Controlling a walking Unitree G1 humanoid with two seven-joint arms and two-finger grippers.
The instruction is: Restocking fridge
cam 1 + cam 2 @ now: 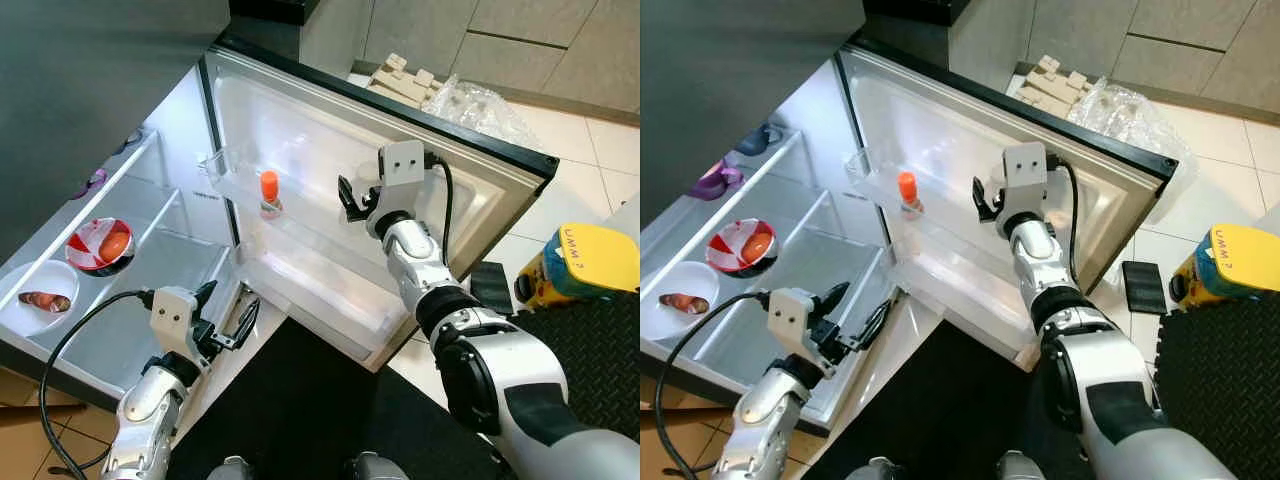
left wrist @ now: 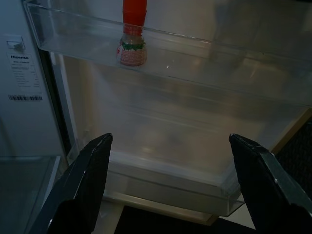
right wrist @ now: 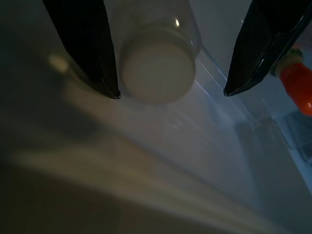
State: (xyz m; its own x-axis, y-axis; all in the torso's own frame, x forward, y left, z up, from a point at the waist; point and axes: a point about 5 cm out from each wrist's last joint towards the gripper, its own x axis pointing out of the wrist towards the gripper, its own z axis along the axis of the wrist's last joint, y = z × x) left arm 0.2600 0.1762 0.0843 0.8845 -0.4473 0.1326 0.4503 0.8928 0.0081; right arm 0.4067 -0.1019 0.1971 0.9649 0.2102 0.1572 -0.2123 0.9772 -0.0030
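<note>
The fridge door (image 1: pixel 480 190) stands wide open with clear shelves on its inner side. A small bottle with an orange cap (image 1: pixel 269 192) stands on the door's upper shelf (image 2: pixel 209 53). My right gripper (image 1: pixel 348 200) reaches into that shelf beside it. In the right wrist view its fingers (image 3: pixel 92 53) stand open around a clear bottle with a white cap (image 3: pixel 157 68), with a gap on one side. My left gripper (image 1: pixel 233 297) hangs low by the fridge's front edge, open and holding nothing, and points at the door's lower shelf (image 2: pixel 170 195).
Inside the fridge sit a red bowl (image 1: pixel 100 245) with orange food and a white plate (image 1: pixel 45 298). Purple items (image 1: pixel 715 180) lie on a higher shelf. A yellow container (image 1: pixel 580 265), a plastic bag (image 1: pixel 480 105) and a black mat (image 1: pixel 300 400) are on the floor.
</note>
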